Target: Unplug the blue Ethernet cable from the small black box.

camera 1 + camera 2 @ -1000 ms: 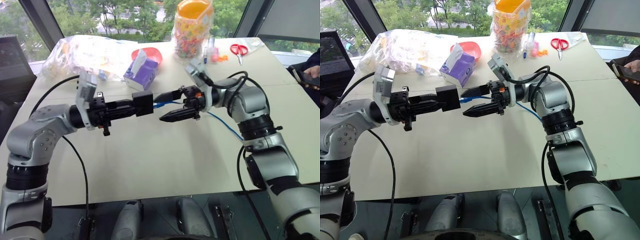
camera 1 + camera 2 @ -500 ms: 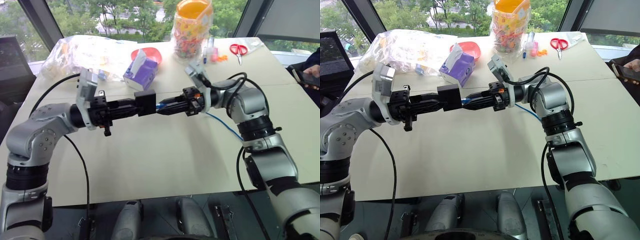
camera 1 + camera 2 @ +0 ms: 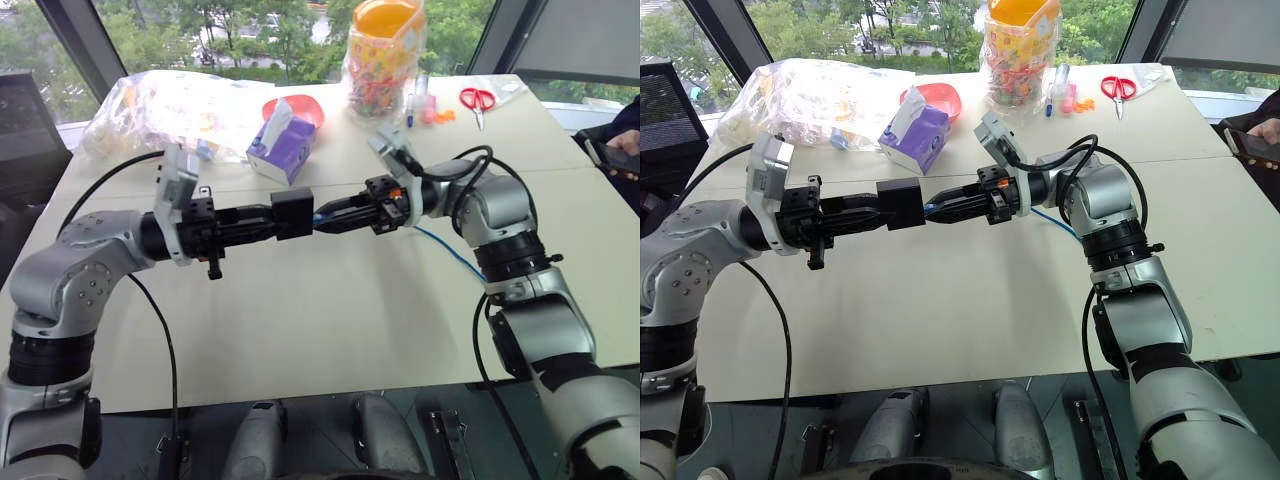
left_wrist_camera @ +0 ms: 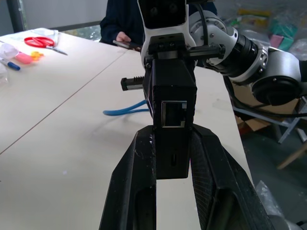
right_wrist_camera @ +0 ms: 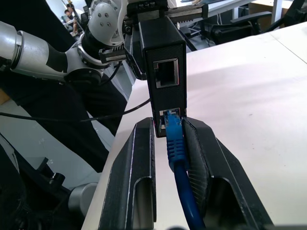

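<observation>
Above the table, in the head view, the left gripper was clamped on the small black box, held off the surface. From the right, the right gripper met the box's right face, fingers pinched narrow on the plug end of the blue Ethernet cable, which trailed right.

Left wrist view: box sat between both fingers, one empty port facing the camera.

Right wrist view: plug remained seated in the lower port; cable axis ran straight back between the fingers. Judged: extraction is a straight pull rightward.
</observation>
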Robot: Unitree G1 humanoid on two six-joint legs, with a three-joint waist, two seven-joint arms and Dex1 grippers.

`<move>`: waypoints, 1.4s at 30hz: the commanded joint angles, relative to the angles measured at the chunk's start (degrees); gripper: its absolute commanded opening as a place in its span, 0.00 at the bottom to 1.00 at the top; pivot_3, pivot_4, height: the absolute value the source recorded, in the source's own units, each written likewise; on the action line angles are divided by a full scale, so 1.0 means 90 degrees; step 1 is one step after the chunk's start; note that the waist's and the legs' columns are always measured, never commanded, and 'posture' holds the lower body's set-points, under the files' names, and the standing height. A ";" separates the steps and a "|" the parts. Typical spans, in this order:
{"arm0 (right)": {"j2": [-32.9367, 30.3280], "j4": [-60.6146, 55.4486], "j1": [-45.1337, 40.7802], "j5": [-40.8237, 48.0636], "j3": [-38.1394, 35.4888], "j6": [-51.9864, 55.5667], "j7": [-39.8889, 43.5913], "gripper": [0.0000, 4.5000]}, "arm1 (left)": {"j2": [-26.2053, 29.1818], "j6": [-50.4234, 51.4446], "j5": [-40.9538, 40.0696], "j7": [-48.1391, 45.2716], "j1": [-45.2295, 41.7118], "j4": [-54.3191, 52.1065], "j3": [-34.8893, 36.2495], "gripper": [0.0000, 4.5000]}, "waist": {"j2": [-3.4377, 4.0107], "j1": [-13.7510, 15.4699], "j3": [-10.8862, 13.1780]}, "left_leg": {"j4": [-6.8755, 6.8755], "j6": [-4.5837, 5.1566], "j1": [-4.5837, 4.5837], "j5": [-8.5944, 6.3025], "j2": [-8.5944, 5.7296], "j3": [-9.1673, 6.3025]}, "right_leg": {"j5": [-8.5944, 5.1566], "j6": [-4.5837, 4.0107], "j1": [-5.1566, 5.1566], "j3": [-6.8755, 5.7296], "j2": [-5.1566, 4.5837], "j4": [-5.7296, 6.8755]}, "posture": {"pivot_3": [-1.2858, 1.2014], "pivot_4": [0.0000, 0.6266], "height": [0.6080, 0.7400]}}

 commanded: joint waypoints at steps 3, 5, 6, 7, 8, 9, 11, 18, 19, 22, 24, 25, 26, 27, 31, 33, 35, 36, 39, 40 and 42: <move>-0.0037 -0.0162 -0.0081 0.0029 -0.0078 -0.0022 0.0114 0.20 | 0.0088 -0.0096 -0.0083 -0.0009 -0.0077 -0.0195 0.0185 0.09 | 0.0000 0.0002 0.0000 | 0.0000 0.0000 0.0000 0.0000 0.0000 0.0000 | 0.0000 0.0000 0.0000 0.0000 0.0000 0.0000 | 0.52 0.24 1.00; -0.0039 -0.0160 -0.0077 0.0024 -0.0072 -0.0028 0.0129 0.08 | 0.0087 -0.0088 -0.0104 0.0003 -0.0093 -0.0196 0.0205 0.09 | 0.0000 0.0002 0.0000 | 0.0000 0.0000 0.0000 0.0000 0.0000 0.0000 | 0.0000 0.0000 0.0000 0.0000 0.0000 0.0000 | 0.52 0.24 1.00; -0.0040 -0.0166 -0.0068 0.0014 -0.0063 -0.0040 0.0137 0.01 | 0.0090 -0.0083 -0.0114 0.0008 -0.0095 -0.0202 0.0213 0.09 | 0.0000 0.0003 0.0000 | 0.0000 0.0000 0.0000 0.0000 0.0000 0.0000 | 0.0000 0.0000 0.0000 0.0000 0.0000 0.0000 | 0.52 0.24 1.00; -0.0041 -0.0171 -0.0061 0.0003 -0.0056 -0.0053 0.0143 0.01 | 0.0092 -0.0081 -0.0122 0.0011 -0.0092 -0.0208 0.0221 0.09 | 0.0000 0.0003 0.0000 | 0.0000 0.0000 0.0000 0.0000 0.0000 0.0000 | 0.0000 0.0000 0.0000 0.0000 0.0000 0.0000 | 0.52 0.24 1.00; -0.0039 -0.0166 -0.0063 -0.0003 -0.0053 -0.0056 0.0150 0.01 | 0.0093 -0.0081 -0.0124 0.0012 -0.0093 -0.0207 0.0223 0.09 | 0.0000 0.0002 0.0000 | 0.0000 0.0000 0.0000 0.0000 0.0000 0.0000 | 0.0000 0.0000 0.0000 0.0000 0.0000 0.0000 | 0.52 0.24 1.00; -0.0036 -0.0160 -0.0065 -0.0009 -0.0054 -0.0064 0.0154 0.01 | 0.0094 -0.0081 -0.0127 0.0013 -0.0091 -0.0209 0.0229 0.09 | 0.0000 0.0001 0.0000 | 0.0000 0.0000 0.0000 0.0000 0.0000 0.0000 | 0.0000 0.0000 0.0000 0.0000 0.0000 0.0000 | 0.52 0.24 1.00; -0.0027 -0.0152 -0.0068 -0.0018 -0.0059 -0.0071 0.0154 0.01 | 0.0091 -0.0083 -0.0137 0.0016 -0.0088 -0.0213 0.0245 0.09 | 0.0000 0.0001 0.0000 | 0.0000 0.0000 0.0000 0.0000 0.0000 0.0000 | 0.0000 0.0000 0.0000 0.0000 0.0000 0.0000 | 0.52 0.24 1.00; 0.0001 -0.0107 -0.0063 -0.0058 -0.0060 -0.0117 0.0125 0.01 | 0.0101 -0.0076 -0.0183 0.0013 -0.0067 -0.0215 0.0313 0.09 | 0.0000 0.0002 0.0000 | 0.0000 0.0000 0.0000 0.0000 0.0000 0.0000 | 0.0000 0.0000 0.0000 0.0000 0.0000 0.0000 | 0.52 0.24 1.00; -0.0020 -0.0060 -0.0033 -0.0120 -0.0040 -0.0185 0.0107 0.01 | 0.0128 -0.0071 -0.0196 -0.0003 -0.0019 -0.0237 0.0345 0.09 | 0.0000 0.0001 0.0000 | 0.0000 0.0000 0.0000 0.0000 0.0000 0.0000 | 0.0000 0.0000 0.0000 0.0000 0.0000 0.0000 | 0.52 0.24 1.00; -0.0161 0.0223 0.0096 -0.0398 0.0004 -0.0505 0.0027 0.01 | 0.0260 -0.0037 -0.0254 -0.0036 0.0164 -0.0330 0.0480 0.09 | 0.0000 -0.0010 0.0000 | 0.0000 0.0000 0.0000 0.0000 0.0000 0.0000 | 0.0000 0.0000 0.0000 0.0000 0.0000 0.0000 | 0.52 0.24 1.00; -0.0275 0.0388 0.0167 -0.0512 -0.0007 -0.0636 0.0019 0.01 | 0.0334 -0.0018 -0.0301 -0.0027 0.0260 -0.0386 0.0559 0.09 | 0.0000 -0.0004 0.0000 | 0.0000 0.0000 0.0000 0.0000 0.0000 0.0000 | 0.0000 0.0000 -0.0001 0.0000 0.0000 0.0000 | 0.52 0.24 1.00; -0.0368 0.0518 0.0216 -0.0597 -0.0029 -0.0715 0.0006 0.01 | 0.0381 0.0007 -0.0342 -0.0025 0.0347 -0.0441 0.0623 0.09 | -0.0001 0.0009 0.0001 | 0.0000 0.0000 0.0000 0.0000 0.0000 0.0000 | 0.0000 0.0000 0.0000 0.0000 0.0000 0.0000 | 0.52 0.24 1.00; -0.0442 0.0650 0.0248 -0.0678 -0.0053 -0.0799 -0.0009 0.01 | 0.0422 0.0029 -0.0382 -0.0027 0.0432 -0.0493 0.0681 0.09 | -0.0003 0.0020 0.0001 | 0.0000 0.0000 -0.0002 0.0000 0.0000 0.0000 | 0.0000 0.0000 0.0000 0.0000 0.0000 -0.0001 | 0.52 0.24 1.00; -0.0500 0.0795 0.0262 -0.0753 -0.0084 -0.0890 -0.0029 0.01 | 0.0448 0.0049 -0.0417 -0.0015 0.0507 -0.0547 0.0725 0.09 | -0.0003 0.0025 0.0002 | 0.0002 0.0000 -0.0003 0.0000 0.0000 0.0001 | 0.0000 0.0000 0.0000 0.0000 -0.0001 -0.0003 | 0.52 0.24 1.00; -0.0569 0.1572 0.0198 -0.1151 -0.0193 -0.1535 -0.0426 0.01 | 0.0414 -0.0033 -0.0380 0.0045 0.0733 -0.0618 0.0695 0.09 | -0.0003 0.0001 0.0002 | 0.0004 0.0000 -0.0002 0.0000 0.0000 0.0004 | 0.0000 0.0000 0.0001 0.0001 -0.0001 -0.0003 | 0.52 0.24 1.00; -0.0420 0.1994 0.0183 -0.1441 -0.0260 -0.2074 -0.1033 0.01 | 0.0225 -0.0442 0.0094 0.0136 0.0796 -0.0515 0.0399 0.09 | -0.0003 -0.0010 0.0002 | 0.0002 0.0000 0.0000 0.0000 0.0000 0.0004 | 0.0000 0.0000 0.0000 0.0001 -0.0001 0.0000 | 0.52 0.24 1.00; -0.0177 0.2442 0.0175 -0.1780 -0.0330 -0.2690 -0.1929 0.01 | -0.0203 -0.1141 0.0821 0.0407 0.0826 -0.0251 -0.0004 0.09 | -0.0003 -0.0005 0.0002 | 0.0002 0.0000 0.0004 0.0000 0.0000 0.0005 | 0.0000 -0.0001 0.0003 0.0002 0.0000 -0.0001 | 0.52 0.24 1.00; -0.0080 0.2617 0.0166 -0.1903 -0.0358 -0.2895 -0.2267 0.01 | -0.0419 -0.1537 0.1232 0.0592 0.0808 -0.0081 -0.0192 0.09 | -0.0003 -0.0005 0.0001 | 0.0003 -0.0001 0.0003 0.0000 0.0000 0.0005 | 0.0000 -0.0001 0.0003 0.0001 -0.0001 0.0000 | 0.52 0.24 1.00; 0.0146 0.3055 0.0288 -0.2371 -0.0350 -0.3597 -0.3298 0.01 | -0.1354 -0.2733 0.2359 0.1319 0.0718 0.0710 -0.0736 0.09 | -0.0004 0.0017 0.0002 | 0.0004 -0.0003 0.0004 0.0002 -0.0001 0.0007 | 0.0002 -0.0002 0.0004 0.0004 -0.0001 0.0000 | 0.52 0.24 1.00; 0.0201 0.3164 0.0323 -0.2448 -0.0382 -0.3702 -0.3535 0.01 | -0.1568 -0.2980 0.2552 0.1409 0.0744 0.0891 -0.0848 0.09 | -0.0004 0.0021 0.0002 | 0.0005 -0.0007 -0.0001 0.0004 0.0000 0.0006 | 0.0003 -0.0002 0.0002 0.0003 -0.0001 -0.0002 | 0.52 0.24 1.00; 0.0258 0.3352 0.0369 -0.2593 -0.0423 -0.3889 -0.3965 0.01 | -0.1819 -0.3516 0.2943 0.1477 0.0787 0.1263 -0.1045 0.09 | -0.0004 0.0026 0.0002 | 0.0005 -0.0008 -0.0006 0.0005 -0.0001 0.0006 | 0.0003 0.0000 0.0000 0.0004 -0.0003 -0.0004 | 0.52 0.24 1.00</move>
